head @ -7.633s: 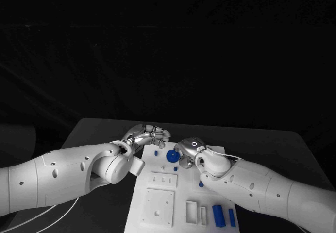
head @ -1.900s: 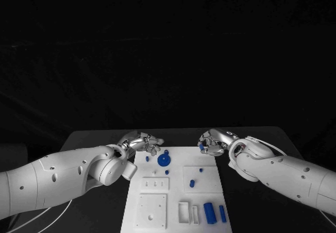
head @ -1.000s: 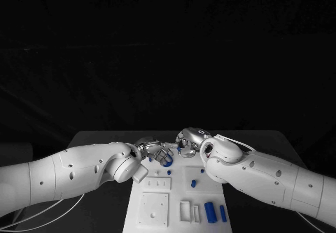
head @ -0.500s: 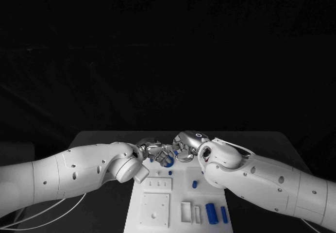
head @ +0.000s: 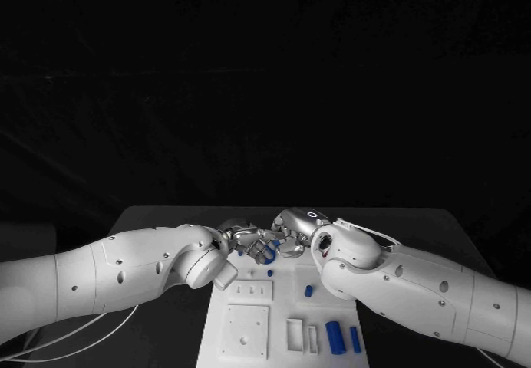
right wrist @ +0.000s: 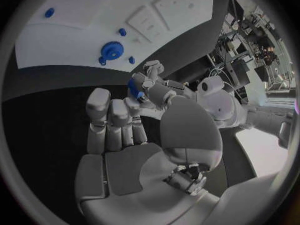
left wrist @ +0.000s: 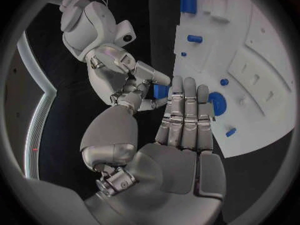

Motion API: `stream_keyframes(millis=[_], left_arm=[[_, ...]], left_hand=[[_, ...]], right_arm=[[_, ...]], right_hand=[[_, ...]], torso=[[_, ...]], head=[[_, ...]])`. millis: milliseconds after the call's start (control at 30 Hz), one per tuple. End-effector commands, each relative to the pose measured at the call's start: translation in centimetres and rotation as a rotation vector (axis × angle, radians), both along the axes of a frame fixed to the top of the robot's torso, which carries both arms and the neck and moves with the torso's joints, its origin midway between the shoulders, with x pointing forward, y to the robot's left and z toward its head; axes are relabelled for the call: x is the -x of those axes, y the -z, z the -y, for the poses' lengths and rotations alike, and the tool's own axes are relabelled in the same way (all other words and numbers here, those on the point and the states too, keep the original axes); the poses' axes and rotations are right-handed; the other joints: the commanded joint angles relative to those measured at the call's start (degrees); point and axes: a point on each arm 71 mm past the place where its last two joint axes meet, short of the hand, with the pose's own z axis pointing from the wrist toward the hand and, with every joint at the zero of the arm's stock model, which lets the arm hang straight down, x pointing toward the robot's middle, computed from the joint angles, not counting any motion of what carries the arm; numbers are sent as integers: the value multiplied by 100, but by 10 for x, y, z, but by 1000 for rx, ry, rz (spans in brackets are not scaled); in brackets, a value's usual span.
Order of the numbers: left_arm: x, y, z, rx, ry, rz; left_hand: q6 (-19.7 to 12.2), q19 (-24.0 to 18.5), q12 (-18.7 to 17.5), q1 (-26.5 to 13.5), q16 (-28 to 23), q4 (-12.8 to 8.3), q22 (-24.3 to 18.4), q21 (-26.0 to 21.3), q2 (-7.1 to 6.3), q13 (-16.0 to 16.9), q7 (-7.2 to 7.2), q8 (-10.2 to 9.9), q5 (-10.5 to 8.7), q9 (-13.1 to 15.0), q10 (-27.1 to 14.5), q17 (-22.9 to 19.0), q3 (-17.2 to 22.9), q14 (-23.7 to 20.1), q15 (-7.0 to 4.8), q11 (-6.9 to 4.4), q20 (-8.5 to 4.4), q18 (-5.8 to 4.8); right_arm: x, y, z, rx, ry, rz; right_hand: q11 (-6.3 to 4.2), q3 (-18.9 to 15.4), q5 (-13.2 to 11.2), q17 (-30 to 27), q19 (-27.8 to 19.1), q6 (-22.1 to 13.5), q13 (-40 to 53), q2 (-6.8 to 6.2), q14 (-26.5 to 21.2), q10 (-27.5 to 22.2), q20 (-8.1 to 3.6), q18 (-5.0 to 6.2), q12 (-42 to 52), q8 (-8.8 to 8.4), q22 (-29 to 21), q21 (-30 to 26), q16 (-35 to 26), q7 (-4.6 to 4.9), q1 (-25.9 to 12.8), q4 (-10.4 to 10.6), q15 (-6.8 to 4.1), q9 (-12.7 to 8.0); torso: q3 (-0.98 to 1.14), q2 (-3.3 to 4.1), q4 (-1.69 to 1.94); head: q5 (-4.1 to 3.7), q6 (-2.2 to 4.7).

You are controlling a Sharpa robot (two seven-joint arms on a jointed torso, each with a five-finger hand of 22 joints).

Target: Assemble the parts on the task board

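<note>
The white task board [head: 252, 326] lies in the middle of the table. Above its far end my two hands meet. In the left wrist view my right hand [left wrist: 128, 82] pinches a small blue part [left wrist: 161, 91]. My left hand [left wrist: 184, 115] has its fingers stretched out straight, with the fingertips right beside that part. The right wrist view shows the same blue part [right wrist: 135, 89] between my left hand [right wrist: 155, 82] and my right hand [right wrist: 115, 122]. A blue gear [left wrist: 217, 101] stands on the board below them. In the head view my left hand [head: 245, 236] and right hand [head: 290, 232] hide most of the part.
On the board lie a short blue peg [head: 308, 290] and two longer blue pieces [head: 333, 337] at the near right, beside white slotted blocks [head: 295, 335]. Small blue pegs [right wrist: 122, 32] stand near the gear. Black table surrounds the board.
My right hand has carried the blue part from the board's far right corner over to my left hand. Both hands have drawn together above the far end over the gear.
</note>
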Motion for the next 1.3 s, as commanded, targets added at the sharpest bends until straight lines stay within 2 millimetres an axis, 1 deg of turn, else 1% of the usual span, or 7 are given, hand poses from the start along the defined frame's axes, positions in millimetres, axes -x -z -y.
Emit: stream_keyframes(millis=[33, 233, 500, 767, 867, 967, 1300], left_arm=[[1, -1, 3, -2, 11, 3], [1, -2, 2, -2, 2, 8], [0, -2, 0, -4, -8, 10], [-1, -1, 0, -5, -10, 6], [-1, -1, 0, -6, -11, 4], [-1, -1, 0, -5, -10, 2], [0, 0, 0, 2, -9, -13]], left_hand=[[36, -47, 34, 64, 31, -77, 94, 41, 27, 11, -5, 21, -18, -9, 20, 4, -4, -27, -14, -23, -8, 62], [75, -52, 48, 158, 46, -211, 90, 50, 108, 29, -17, 28, -16, -12, 48, 0, -2, -18, -18, -35, -10, 52], [102, -65, 51, 316, 58, -419, 85, 61, 377, 48, -20, 21, -17, -22, 65, -10, 33, -22, -14, -40, -7, 29], [133, -92, 49, 557, 76, -794, 83, 77, 735, 72, -25, 9, -12, -37, 83, -27, 85, -25, -11, -44, -5, -2], [141, -96, 46, 658, 79, -802, 83, 84, 746, 78, -24, 4, -21, -42, 87, -33, 150, -26, -10, -44, -5, -9], [158, -95, 42, 775, 86, -739, 77, 90, 706, 87, -24, 3, -23, -45, 99, -43, 470, -25, -2, -42, 4, -27], [179, -126, 37, 842, 93, -782, 89, 111, 738, 101, -33, 2, -10, -48, 114, -58, 748, -33, 0, -48, 3, -45]], right_arm=[[1, 1, -2, 24, -8, 0], [2, 1, -2, 26, -9, -2], [4, 2, -4, 29, -15, -7], [5, 3, -4, 29, -14, -8], [5, 3, -5, 30, -15, -10], [5, 3, -5, 32, -15, -12], [2, 7, -1, 39, -2, -17]], right_hand=[[-20, 43, -22, -3, 12, 285, -2, -17, 25, 11, 12, 389, 5, 48, 78, 38, -29, 254, -14, 2, -28, 118], [-20, 46, -22, -3, 12, 286, -2, -18, 26, 11, 13, 389, 5, 48, 77, 38, -30, 254, -14, 3, -28, 118], [-20, 51, -23, -4, 13, 286, -2, -20, 26, 12, 15, 389, 4, 47, 77, 37, -31, 254, -16, 4, -28, 118], [-20, 56, -23, -4, 14, 287, -2, -21, 27, 13, 16, 389, 4, 46, 76, 37, -32, 254, -17, 5, -28, 117], [-20, 58, -23, -5, 14, 287, -2, -21, 27, 13, 17, 389, 4, 46, 76, 37, -33, 254, -18, 6, -28, 117], [-20, 61, -23, -5, 14, 288, -2, -21, 27, 13, 18, 389, 4, 46, 75, 37, -33, 254, -18, 6, -28, 117], [-20, 68, -23, -6, 15, 289, -1, -22, 28, 14, 20, 389, 3, 45, 74, 37, -34, 254, -19, 7, -28, 117]], torso=[[-3, 0, -4], [-5, 3, -14], [-4, 5, -13], [-4, 3, -18], [-3, 2, -20], [-5, -1, -18], [-9, 2, -13]], head=[[19, 5], [27, 8], [45, 5], [69, -9], [83, -3], [93, 1], [124, 3]])
